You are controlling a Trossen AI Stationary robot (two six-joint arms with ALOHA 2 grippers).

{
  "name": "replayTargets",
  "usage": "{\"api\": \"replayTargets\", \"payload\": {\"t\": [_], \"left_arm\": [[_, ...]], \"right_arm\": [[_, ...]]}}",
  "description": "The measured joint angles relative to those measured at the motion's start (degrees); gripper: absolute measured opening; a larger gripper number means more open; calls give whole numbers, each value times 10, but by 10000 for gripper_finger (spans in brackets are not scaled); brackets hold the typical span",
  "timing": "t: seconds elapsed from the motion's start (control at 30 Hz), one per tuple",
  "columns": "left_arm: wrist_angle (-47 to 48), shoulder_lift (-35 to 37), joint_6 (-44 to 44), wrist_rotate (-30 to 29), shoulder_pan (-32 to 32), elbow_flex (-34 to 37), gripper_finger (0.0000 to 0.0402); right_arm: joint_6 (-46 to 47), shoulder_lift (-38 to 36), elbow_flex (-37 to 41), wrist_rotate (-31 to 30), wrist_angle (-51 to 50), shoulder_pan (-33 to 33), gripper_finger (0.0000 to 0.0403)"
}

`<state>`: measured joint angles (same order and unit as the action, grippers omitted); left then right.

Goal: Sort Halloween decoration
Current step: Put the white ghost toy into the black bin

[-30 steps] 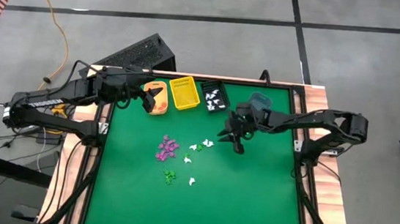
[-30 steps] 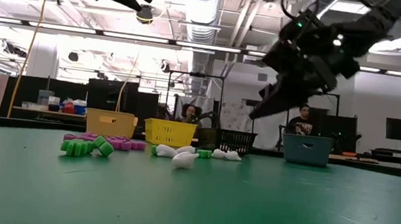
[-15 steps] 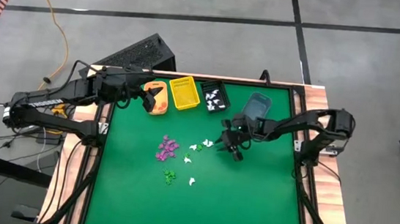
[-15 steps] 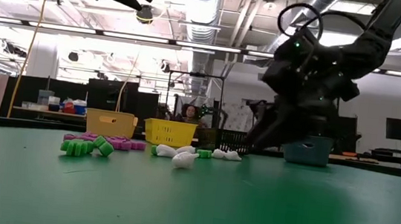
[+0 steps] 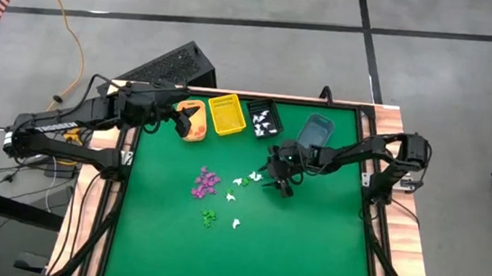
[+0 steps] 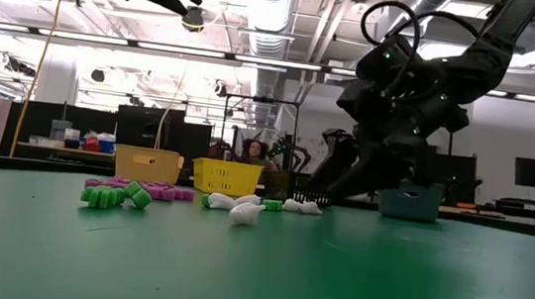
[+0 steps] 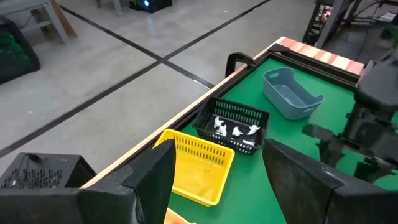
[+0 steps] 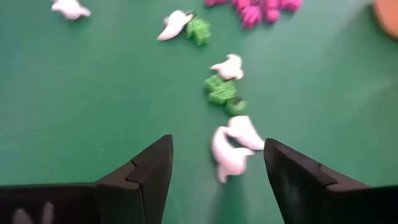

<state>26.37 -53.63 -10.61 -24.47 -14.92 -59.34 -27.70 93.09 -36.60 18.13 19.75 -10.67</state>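
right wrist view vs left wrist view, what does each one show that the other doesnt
Only the right wrist view shows the loose trinkets: two white pieces between the right gripper's open fingers, green pieces, purple ones. Only the left wrist view shows the yellow bin, black bin holding white pieces, and grey bin. Both show the green table.

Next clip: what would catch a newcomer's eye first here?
The right gripper, jaws open, hangs low over two white trinkets near mid-table. Beside them lie green and purple trinkets. Four bins line the far edge; the black bin holds white pieces, and the left gripper waits over the orange bin.
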Motion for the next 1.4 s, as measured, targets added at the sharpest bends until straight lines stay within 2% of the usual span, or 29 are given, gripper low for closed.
{"api": "replayTargets", "payload": {"t": [0.3,0.5,0.73,0.87,1.2,1.4], "left_arm": [[9,0,0,-2,0,0,231],[17,0,-1,-3,0,0,231],[18,0,0,-3,0,0,232],[18,0,0,-3,0,0,232],[17,0,0,-4,0,0,231],[17,0,0,-4,0,0,232]], "right_arm": [[5,53,-5,-1,67,13,248],[42,83,-8,4,74,13,248],[72,84,-9,13,68,12,241],[82,84,-9,12,67,13,211],[94,84,-8,-5,65,13,104],[135,84,-8,-7,66,11,65]]}}
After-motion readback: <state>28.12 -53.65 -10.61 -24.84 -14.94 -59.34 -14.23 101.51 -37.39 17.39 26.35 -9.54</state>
